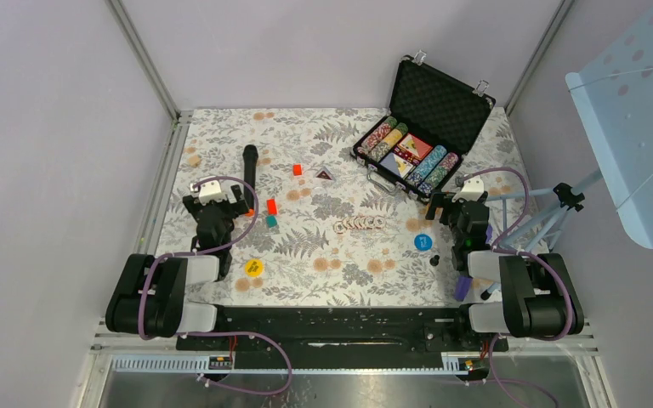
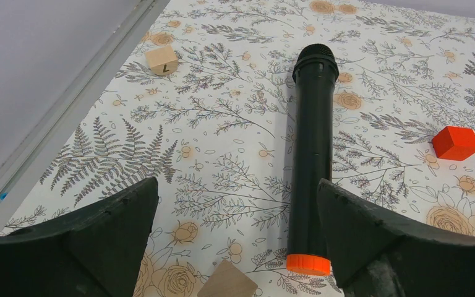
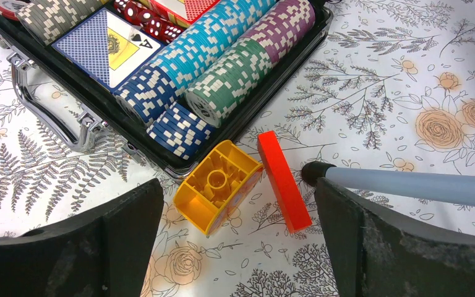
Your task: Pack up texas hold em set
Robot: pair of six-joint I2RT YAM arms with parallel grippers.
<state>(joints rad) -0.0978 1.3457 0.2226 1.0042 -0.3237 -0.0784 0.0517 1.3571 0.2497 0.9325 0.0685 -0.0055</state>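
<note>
The black briefcase [image 1: 442, 100] stands open at the back right, holding rows of striped chips [image 1: 432, 166] and card decks [image 1: 410, 151]. The right wrist view shows its front rim [image 3: 271, 90], chips [image 3: 222, 55], a card deck [image 3: 108, 46] and red dice [image 3: 148, 21]. A loose row of chips [image 1: 359, 224] lies mid-table. A yellow button [image 1: 253, 267] and a blue button [image 1: 423, 241] lie near the front. My left gripper [image 2: 238, 192] is open and empty beside the microphone. My right gripper [image 3: 238, 192] is open and empty just before the case.
A black microphone [image 2: 312, 154] with an orange end lies near the left fingers. Red [image 2: 455, 142] and wooden [image 2: 162, 60] blocks lie nearby. A yellow brick [image 3: 218, 185], a red bar [image 3: 283, 180] and an ironing board leg [image 3: 408, 185] lie by the case's front.
</note>
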